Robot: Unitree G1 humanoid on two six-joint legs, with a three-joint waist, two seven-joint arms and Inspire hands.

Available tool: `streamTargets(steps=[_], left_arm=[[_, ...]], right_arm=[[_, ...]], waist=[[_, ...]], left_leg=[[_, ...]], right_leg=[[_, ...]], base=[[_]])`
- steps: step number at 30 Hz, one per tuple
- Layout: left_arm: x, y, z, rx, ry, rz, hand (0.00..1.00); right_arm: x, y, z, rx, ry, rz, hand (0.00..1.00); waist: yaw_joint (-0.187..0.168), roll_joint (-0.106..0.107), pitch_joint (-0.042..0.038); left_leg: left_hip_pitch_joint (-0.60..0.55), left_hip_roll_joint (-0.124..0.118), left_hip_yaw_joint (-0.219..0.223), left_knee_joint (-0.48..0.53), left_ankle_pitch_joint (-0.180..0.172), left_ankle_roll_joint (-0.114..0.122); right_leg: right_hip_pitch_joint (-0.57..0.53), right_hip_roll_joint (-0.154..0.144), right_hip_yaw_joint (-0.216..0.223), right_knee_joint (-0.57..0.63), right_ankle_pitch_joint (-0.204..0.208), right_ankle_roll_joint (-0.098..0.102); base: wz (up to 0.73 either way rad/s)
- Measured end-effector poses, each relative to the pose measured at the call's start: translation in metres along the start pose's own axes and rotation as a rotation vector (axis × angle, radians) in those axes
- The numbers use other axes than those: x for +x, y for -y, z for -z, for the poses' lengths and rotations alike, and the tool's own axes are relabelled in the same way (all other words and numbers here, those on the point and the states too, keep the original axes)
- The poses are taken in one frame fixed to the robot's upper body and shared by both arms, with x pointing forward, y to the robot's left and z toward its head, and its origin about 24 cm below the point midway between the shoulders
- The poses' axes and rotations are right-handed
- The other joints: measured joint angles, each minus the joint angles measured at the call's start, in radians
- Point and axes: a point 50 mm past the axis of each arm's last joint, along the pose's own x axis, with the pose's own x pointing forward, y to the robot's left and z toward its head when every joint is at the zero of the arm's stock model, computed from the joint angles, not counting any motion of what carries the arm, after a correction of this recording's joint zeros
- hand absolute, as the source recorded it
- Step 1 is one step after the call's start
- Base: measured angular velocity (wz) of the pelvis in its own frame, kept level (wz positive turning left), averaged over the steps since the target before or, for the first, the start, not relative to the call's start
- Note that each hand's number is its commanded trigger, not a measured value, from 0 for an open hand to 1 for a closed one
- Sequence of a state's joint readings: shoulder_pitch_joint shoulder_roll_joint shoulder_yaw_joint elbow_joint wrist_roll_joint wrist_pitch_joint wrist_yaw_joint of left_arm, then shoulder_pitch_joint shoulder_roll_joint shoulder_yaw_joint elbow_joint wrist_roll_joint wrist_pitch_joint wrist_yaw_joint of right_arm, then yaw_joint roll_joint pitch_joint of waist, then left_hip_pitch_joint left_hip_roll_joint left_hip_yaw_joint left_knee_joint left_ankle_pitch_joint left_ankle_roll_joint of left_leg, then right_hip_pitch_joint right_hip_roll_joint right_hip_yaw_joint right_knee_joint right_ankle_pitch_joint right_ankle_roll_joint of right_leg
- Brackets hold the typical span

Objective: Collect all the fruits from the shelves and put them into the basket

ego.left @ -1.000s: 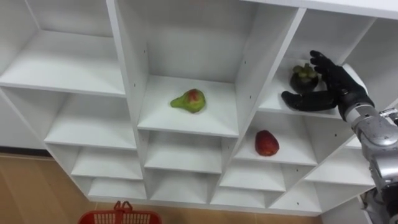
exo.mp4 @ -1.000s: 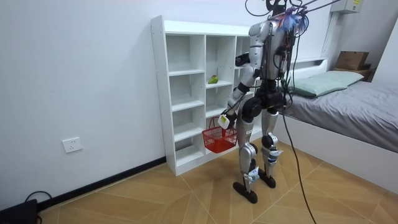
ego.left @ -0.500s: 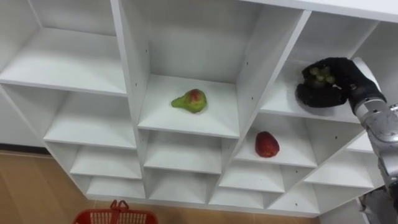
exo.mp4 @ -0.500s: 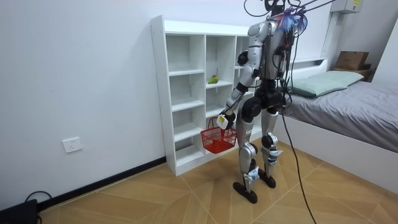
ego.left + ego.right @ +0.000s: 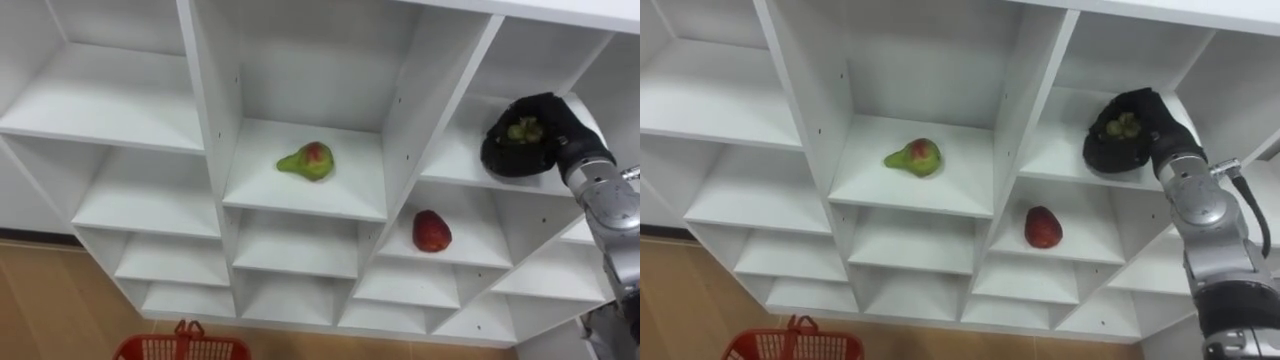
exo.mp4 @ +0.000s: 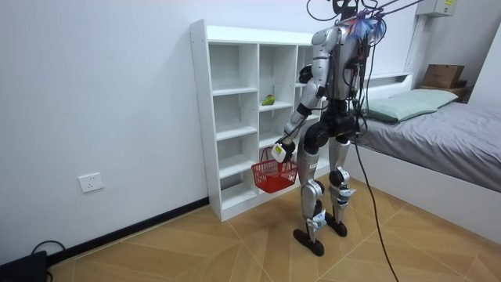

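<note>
A dark mangosteen [image 5: 523, 130] with a green top lies on the upper right shelf of the white closet [image 5: 400, 130]. My right hand [image 5: 545, 118] is curled round it, shut on it, the fruit resting at the shelf. A green-red pear [image 5: 305, 160] lies on the middle shelf, and a red fruit [image 5: 431, 231] sits one shelf lower to the right. In the room view my left hand [image 6: 280, 150] hangs low beside the closet, shut on the handle of the red basket [image 6: 274, 174], whose rim [image 5: 185, 346] shows at the bottom of the eye view.
I stand upright close in front of the closet [image 6: 235, 117], right arm raised to its upper shelves. A bed [image 6: 438, 133] lies behind me at the room view's right. Wooden floor spreads at the room view's left.
My right hand went from open beside the mangosteen to curled tightly round it. The left hand and basket stayed almost still.
</note>
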State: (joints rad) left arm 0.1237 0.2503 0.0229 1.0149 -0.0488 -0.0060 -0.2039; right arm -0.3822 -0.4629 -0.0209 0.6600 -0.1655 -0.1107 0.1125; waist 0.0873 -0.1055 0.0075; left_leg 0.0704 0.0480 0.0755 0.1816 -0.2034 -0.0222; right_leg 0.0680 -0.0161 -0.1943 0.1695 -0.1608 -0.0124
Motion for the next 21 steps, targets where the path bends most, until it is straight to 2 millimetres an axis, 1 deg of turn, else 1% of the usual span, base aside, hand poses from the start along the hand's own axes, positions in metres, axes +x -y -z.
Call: streamTargets(steps=[6, 15, 18, 20, 21], left_arm=[[0.001, 0.004, 0.0, 0.012, -0.002, 0.009, 1.0], [0.002, 0.006, -0.003, 0.012, 0.014, 0.015, 1.0], [0.001, 0.006, -0.002, 0.011, 0.012, 0.017, 1.0], [0.002, 0.008, -0.002, 0.008, 0.012, 0.021, 1.0], [0.002, 0.009, -0.002, 0.008, 0.013, 0.022, 1.0]], right_arm=[[-0.002, -0.002, 0.0, 0.0, 0.006, -0.003, 1.0], [-0.016, -0.011, 0.001, 0.003, 0.044, -0.009, 1.0], [-0.022, -0.015, 0.0, 0.015, 0.059, -0.007, 1.0], [-0.027, -0.02, -0.004, 0.004, 0.084, -0.008, 1.0], [-0.027, -0.021, -0.005, 0.006, 0.09, -0.01, 1.0]], waist=[[0.0, 0.009, -0.0036], [-0.007, 0.013, -0.0064], [-0.012, 0.019, -0.0105], [-0.016, 0.028, -0.0146], [-0.021, 0.03, -0.0147]], left_leg=[[0.002, 0.0, 0.001, 0.0, 0.0, 0.0], [0.004, 0.0, 0.002, 0.0, 0.0, 0.0], [0.004, 0.0, 0.003, 0.0, 0.0, 0.0], [0.004, 0.0, 0.004, 0.001, 0.0, 0.0], [0.003, 0.0, 0.004, 0.001, 0.0, 0.0]], right_leg=[[0.002, 0.0, 0.002, 0.001, 0.0, 0.0], [0.001, 0.0, -0.001, 0.0, 0.0, 0.0], [0.002, 0.0, 0.0, 0.001, 0.0, 0.0], [0.002, 0.0, 0.001, 0.001, 0.0, 0.0], [0.002, 0.0, 0.001, 0.001, 0.0, 0.0]], base=[[0.0], [0.0], [0.0], [0.0], [0.0]])
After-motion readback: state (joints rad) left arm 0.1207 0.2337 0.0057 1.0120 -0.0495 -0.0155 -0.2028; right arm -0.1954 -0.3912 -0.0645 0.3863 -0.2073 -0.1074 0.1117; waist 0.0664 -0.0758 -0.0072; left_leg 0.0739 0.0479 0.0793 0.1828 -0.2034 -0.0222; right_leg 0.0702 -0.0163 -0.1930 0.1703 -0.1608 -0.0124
